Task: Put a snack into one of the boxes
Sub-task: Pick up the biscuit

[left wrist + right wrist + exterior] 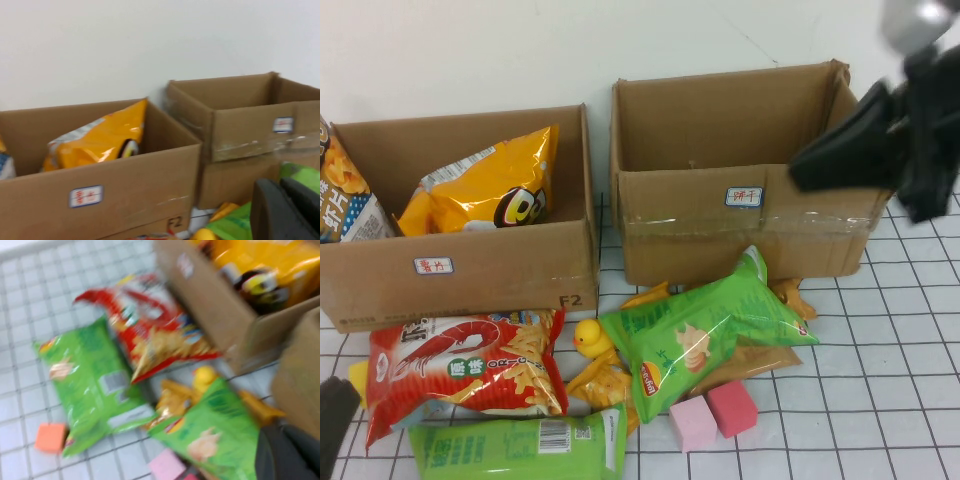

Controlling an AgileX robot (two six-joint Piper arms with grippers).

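I saw my left gripper [332, 425] clenched empty at 8 o'clock. The green chip bag [705, 330] lay in the middle, touching the right box [750, 225]. At 2 o'clock, my right gripper [810, 165] hung clenched, holding nothing.

Matt brown cardboard boxes [460, 270], one taped with shiny clear film; glossy crinkled foil snack bags [705, 330]

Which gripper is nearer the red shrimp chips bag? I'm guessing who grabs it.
Left. The left gripper sits at the table's near-left corner beside the red shrimp chips bag; the right gripper hangs above the right box, far across.
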